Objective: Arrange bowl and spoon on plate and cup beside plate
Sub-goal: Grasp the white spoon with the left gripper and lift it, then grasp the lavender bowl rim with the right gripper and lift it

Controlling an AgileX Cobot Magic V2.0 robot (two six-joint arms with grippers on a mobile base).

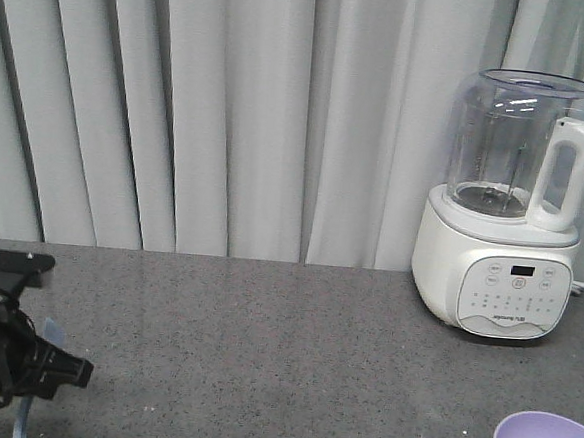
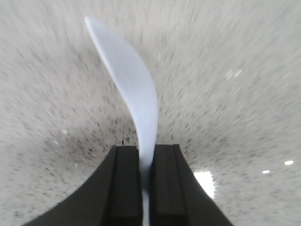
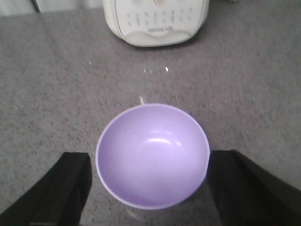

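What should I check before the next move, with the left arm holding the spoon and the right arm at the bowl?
1. Left gripper grip on the spoon: ok, its fingers are shut on it.
2. Spoon lying flat on the counter: not ok, it is held and not set down.
3. Right gripper lined up on the bowl: ok, open with one finger on either side.
4. Bowl gripped: not ok, nothing is closed on it yet.
5. Blender clear of the bowl: ok, it stands apart behind it.
6. Plate and cup positions: cannot tell, neither shows clearly.
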